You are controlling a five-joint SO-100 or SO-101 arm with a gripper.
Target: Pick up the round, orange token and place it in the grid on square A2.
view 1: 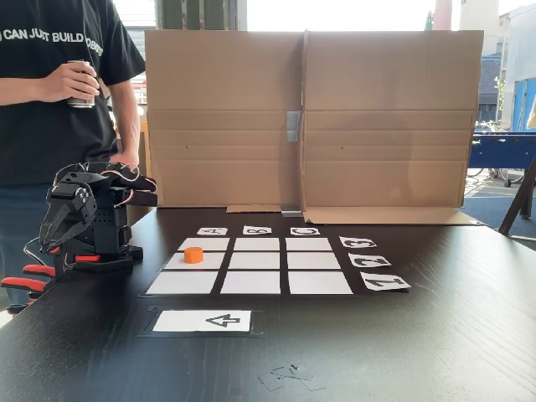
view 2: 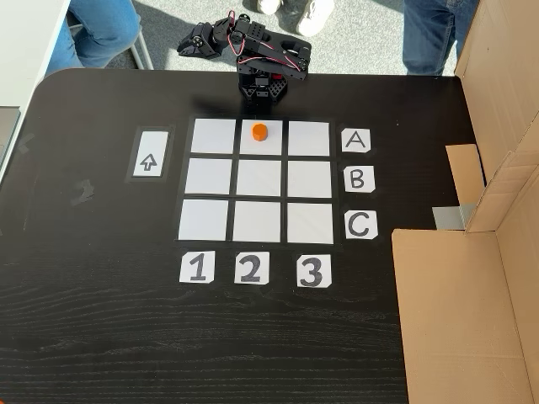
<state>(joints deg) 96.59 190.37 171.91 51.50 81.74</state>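
Cards (view 2: 356, 140) A B C, 1 2 3; arrow card (view 2: 148, 163); shirt (view 1: 52, 42) "CAN JUST BUILD".

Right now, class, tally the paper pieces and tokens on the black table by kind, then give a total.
Blank grid squares: 9
Letter cards: 3
Number cards: 3
Arrow card: 1
Orange token: 1
Total: 17

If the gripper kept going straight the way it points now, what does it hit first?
Nothing on the grid. In a fixed view the gripper points down and away from it, at the table's edge. The red-orange handles sit roughly below it and are the likeliest first contact, but depth is unclear.
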